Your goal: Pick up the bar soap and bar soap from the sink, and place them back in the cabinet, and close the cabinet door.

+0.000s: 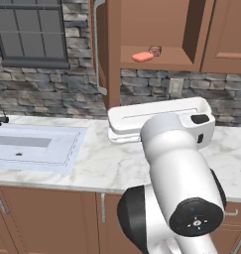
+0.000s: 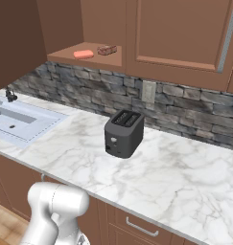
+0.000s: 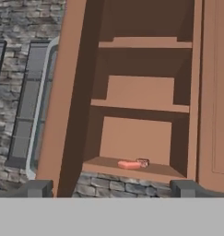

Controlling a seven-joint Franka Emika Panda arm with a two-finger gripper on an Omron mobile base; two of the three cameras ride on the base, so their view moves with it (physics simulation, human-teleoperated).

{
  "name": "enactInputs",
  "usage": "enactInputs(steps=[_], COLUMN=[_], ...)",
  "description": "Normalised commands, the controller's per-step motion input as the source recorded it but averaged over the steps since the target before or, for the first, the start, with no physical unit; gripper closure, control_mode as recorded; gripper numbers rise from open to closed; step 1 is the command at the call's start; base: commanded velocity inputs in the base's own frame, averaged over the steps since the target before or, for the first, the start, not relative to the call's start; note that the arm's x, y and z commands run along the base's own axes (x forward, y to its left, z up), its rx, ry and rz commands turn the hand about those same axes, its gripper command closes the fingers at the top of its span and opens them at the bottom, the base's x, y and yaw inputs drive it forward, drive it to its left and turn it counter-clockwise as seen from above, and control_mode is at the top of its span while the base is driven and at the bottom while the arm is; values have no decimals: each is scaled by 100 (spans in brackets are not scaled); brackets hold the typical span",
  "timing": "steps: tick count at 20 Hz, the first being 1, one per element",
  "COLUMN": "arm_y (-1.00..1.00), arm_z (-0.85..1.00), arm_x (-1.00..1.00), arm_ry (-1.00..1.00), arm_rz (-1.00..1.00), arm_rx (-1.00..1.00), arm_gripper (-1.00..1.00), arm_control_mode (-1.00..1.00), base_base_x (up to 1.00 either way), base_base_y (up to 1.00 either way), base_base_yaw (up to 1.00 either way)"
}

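While both soaps lie on the cabinet's lowest shelf, the scene reads as follows.
Orange bar soap (image 1: 142, 57): flat, bright orange, near the shelf's front edge.
Tan-brown bar soap (image 1: 154, 50): small block with darker edges, just beside the orange one (touching or not, I cannot tell).
Cabinet (image 3: 141, 94): reddish-brown, two bare shelves above the soaps.
Cabinet door (image 1: 101, 49): swung open, long silver bar handle along its edge.
Gripper (image 3: 111, 188): jaws spread wide, holding nothing, touching nothing, facing the open cabinet from well back.
Sink (image 1: 37, 146): pale basin set in the marble counter (image 2: 151, 162).
Toaster (image 2: 123, 132): dark, upright on the counter below the shelf.
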Motion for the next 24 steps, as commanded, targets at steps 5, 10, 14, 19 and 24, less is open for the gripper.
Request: enactInputs(steps=[5, 10, 14, 19, 24], arm_y=[33, 26, 26, 24, 13], arm_z=[0, 0, 0, 0, 0], arm_x=[0, 0, 0, 0, 6], arm_ry=[0, 0, 0, 0, 0], arm_rz=[0, 0, 0, 0, 0], arm_rx=[0, 0, 0, 0, 0], arm_gripper=[-100, -100, -100, -100, -100], arm_control_mode=[-100, -100, -100, -100, -100], base_base_x=[0, 0, 0, 0, 0], base_base_y=[0, 0, 0, 0, 0], base_base_yaw=[0, 0, 0, 0, 0])
